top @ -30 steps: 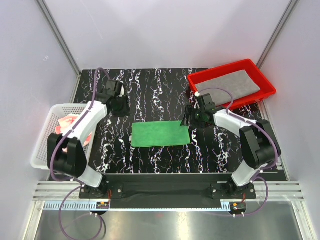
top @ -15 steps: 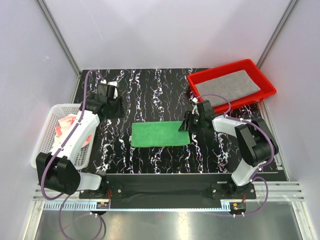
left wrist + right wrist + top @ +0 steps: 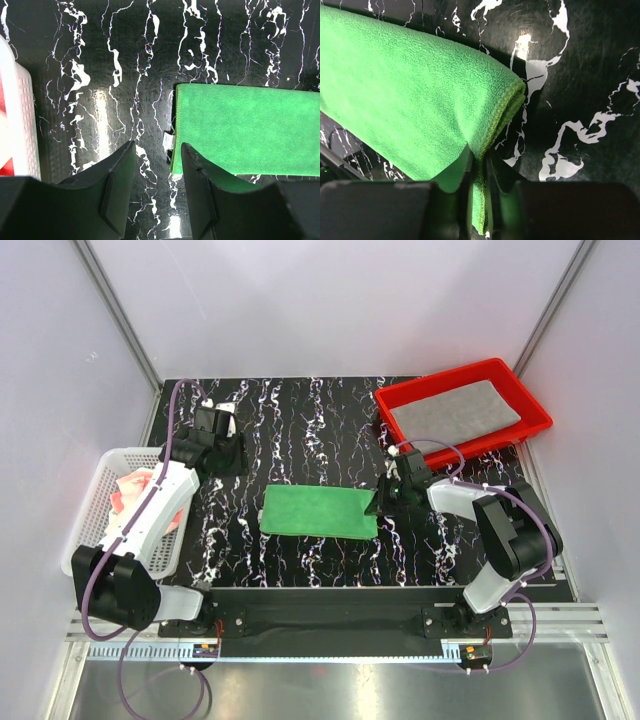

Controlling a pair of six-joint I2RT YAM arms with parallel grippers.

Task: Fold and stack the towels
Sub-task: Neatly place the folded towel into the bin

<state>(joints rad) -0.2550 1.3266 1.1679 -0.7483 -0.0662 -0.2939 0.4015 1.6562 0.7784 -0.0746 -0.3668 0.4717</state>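
A bright green towel [image 3: 318, 511] lies folded into a long strip in the middle of the black marbled table. My right gripper [image 3: 378, 502] is at its right end. In the right wrist view that gripper [image 3: 479, 160] is shut on the hemmed edge of the green towel [image 3: 410, 95], which rises slightly off the table there. My left gripper [image 3: 228, 450] hovers back left of the strip. It is open [image 3: 157, 147] over bare table, just beside the left end of the green towel [image 3: 245, 130]. A grey towel [image 3: 455, 410] lies flat in the red tray. A pink towel [image 3: 135, 490] sits crumpled in the basket.
The red tray [image 3: 440, 378] stands at the back right of the table. The white lattice basket [image 3: 82, 525] stands off the left edge, under my left arm, and its wall [image 3: 20, 125] shows in the left wrist view. A small white label [image 3: 169, 141] sticks out of the green towel's left edge.
My right gripper has come down to the towel's right end and shut on its edge. My left arm swung back left a second ago and has since held still.
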